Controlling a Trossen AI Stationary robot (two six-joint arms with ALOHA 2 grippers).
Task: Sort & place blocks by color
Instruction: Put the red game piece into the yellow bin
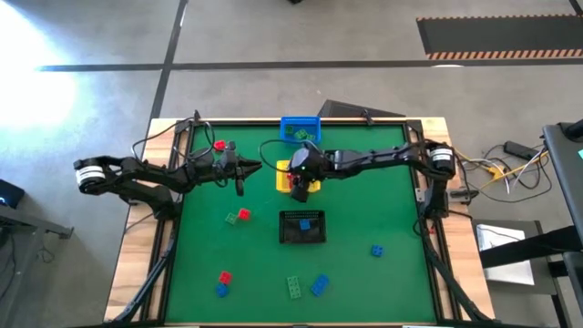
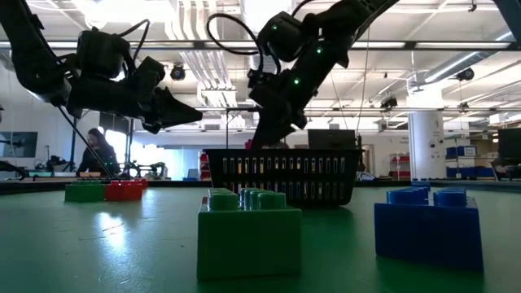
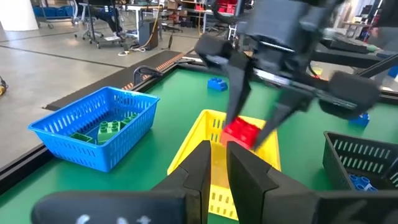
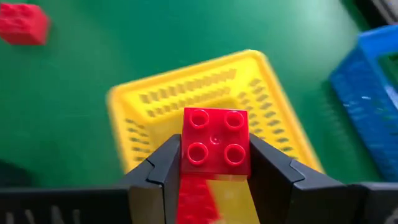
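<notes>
Red brick (image 4: 216,144) | pinched in right end effector (image 4: 214,165) above yellow basket (image 4: 186,93) | rigid, light, slick; best gripped on flat sides | left end effector (image 3: 216,163) closed, empty

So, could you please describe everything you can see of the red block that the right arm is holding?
The red block is a small, glossy plastic brick, square from above, with four round studs in a two-by-two grid on top. It sits tilted, its studded face slanting, clamped on two opposite sides by the dark fingers of the right tool. It hangs above the open yellow basket, over its inside, apparently not touching it. Only the fingers touch it.
</notes>
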